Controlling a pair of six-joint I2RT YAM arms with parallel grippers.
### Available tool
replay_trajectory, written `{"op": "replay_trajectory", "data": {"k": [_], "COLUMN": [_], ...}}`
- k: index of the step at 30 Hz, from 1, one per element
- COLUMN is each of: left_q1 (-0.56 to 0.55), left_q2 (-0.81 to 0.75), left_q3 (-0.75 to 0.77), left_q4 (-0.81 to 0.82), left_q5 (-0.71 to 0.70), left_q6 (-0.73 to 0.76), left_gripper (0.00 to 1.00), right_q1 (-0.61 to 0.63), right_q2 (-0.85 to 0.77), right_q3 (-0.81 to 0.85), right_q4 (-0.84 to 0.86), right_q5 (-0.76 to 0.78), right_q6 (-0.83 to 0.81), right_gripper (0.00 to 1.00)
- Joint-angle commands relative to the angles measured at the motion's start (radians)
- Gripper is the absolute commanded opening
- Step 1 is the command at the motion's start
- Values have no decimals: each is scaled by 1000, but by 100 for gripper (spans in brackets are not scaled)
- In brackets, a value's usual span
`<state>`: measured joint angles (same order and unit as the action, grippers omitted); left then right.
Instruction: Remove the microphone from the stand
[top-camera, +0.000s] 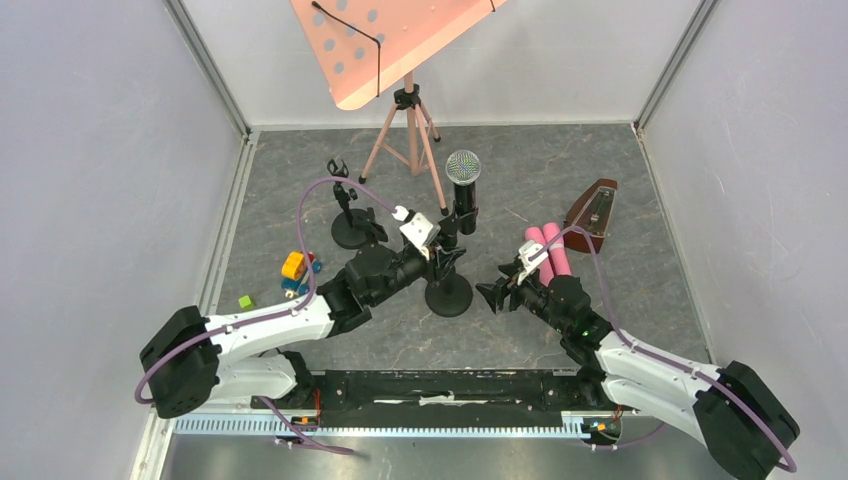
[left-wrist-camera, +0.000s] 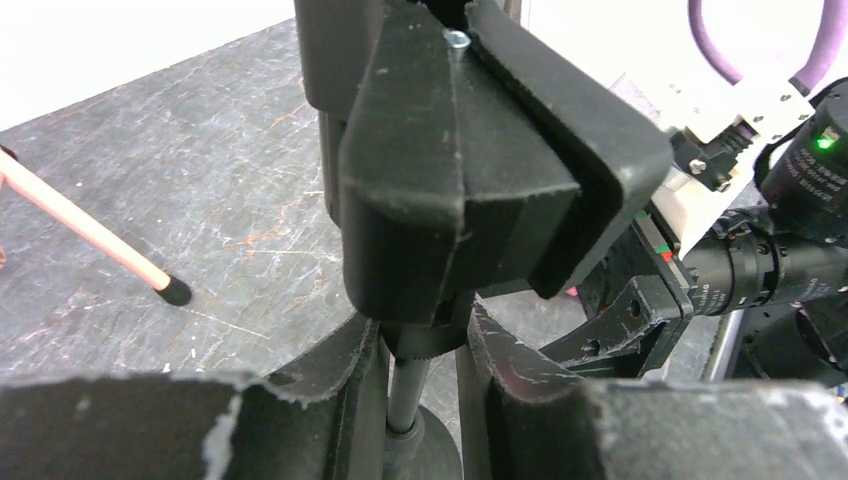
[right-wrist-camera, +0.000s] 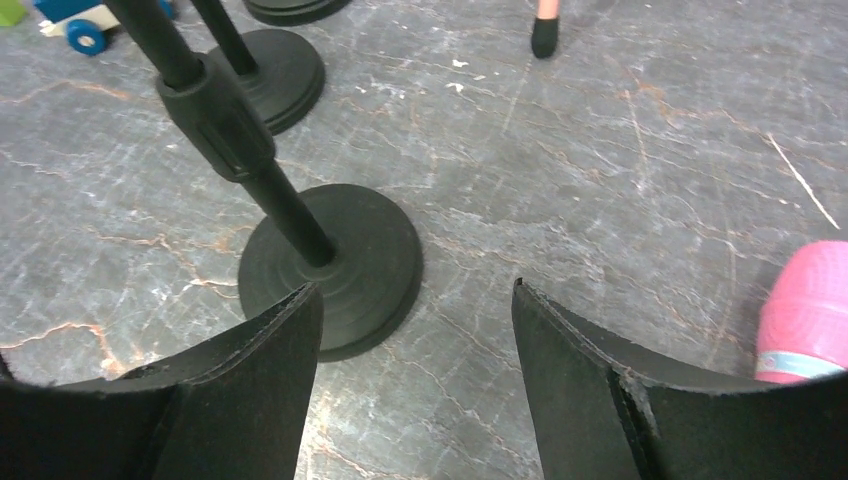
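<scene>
**Grey table, microphone seated in its stand**

Marbled grey table (top-camera: 640, 300) between pale walls. The microphone (top-camera: 464, 190) sits upright in the clip of the middle stand (top-camera: 449, 296). The left gripper (left-wrist-camera: 420, 335) is clamped narrowly on the stand's pole just under the clip. The right gripper (top-camera: 492, 296) gapes wide beside the stand's base, holding nothing.

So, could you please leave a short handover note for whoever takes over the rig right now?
The left hand is closed on the collar of the stand, just below the clip.
The right hand is open and empty, low beside the stand's base.
The microphone sits upright in the clip, head up.
Done: stand braced.
Left: grasp the microphone, probably with the right hand, and lift it out of the clip.
</scene>
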<state>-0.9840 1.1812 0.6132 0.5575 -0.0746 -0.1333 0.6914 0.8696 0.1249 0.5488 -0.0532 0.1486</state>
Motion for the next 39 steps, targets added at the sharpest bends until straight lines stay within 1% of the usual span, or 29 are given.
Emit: {"op": "replay_trajectory", "data": {"k": [1, 3, 8, 15, 17, 22, 23, 24, 25, 26, 28, 31, 34, 39], "left_q1": [-2, -2, -1, 5, 16, 25, 28, 28, 28, 29, 28, 28, 28, 29], "left_q2": [-17, -31, -78, -110, -117, -109, -105, -101, -94, -88, -75, -53, -30, -9], "left_q3": [-27, -34, -42, -32, -23, -12, -15, -20, -25, -29, -37, -40, -37, -68], "left_q4": [39, 17, -26, -66, -73, -78, -76, -66, -52, -43, -15, 15, 23, 109], "left_q5": [89, 149, 249, 323, 355, 370, 372, 367, 345, 331, 321, 308, 297, 246], "left_q6": [78, 94, 117, 130, 117, 117, 111, 106, 94, 87, 74, 60, 57, 41], "left_gripper": [16, 9, 2, 2, 2, 2, 4, 13, 23, 28, 44, 59, 61, 62], "right_q1": [-4, -4, -4, -4, -3, -3, -4, -4, -3, -4, -4, -4, -3, -4], "right_q2": [24, 37, 89, 160, 170, 182, 184, 184, 188, 190, 200, 218, 227, 226], "right_q3": [36, 30, 36, 32, 32, 33, 31, 30, 30, 28, 21, 20, 25, 27], "right_q4": [115, 160, 238, 341, 350, 350, 350, 349, 350, 351, 361, 363, 356, 352], "right_q5": [-107, -147, -251, -336, -340, -341, -346, -352, -358, -363, -361, -361, -358, -344], "right_q6": [36, 57, 92, 123, 129, 126, 125, 120, 115, 109, 98, 89, 81, 71], "right_gripper": [74, 74, 74, 73, 73, 73, 73, 74, 74, 74, 74, 74, 74, 75]}}
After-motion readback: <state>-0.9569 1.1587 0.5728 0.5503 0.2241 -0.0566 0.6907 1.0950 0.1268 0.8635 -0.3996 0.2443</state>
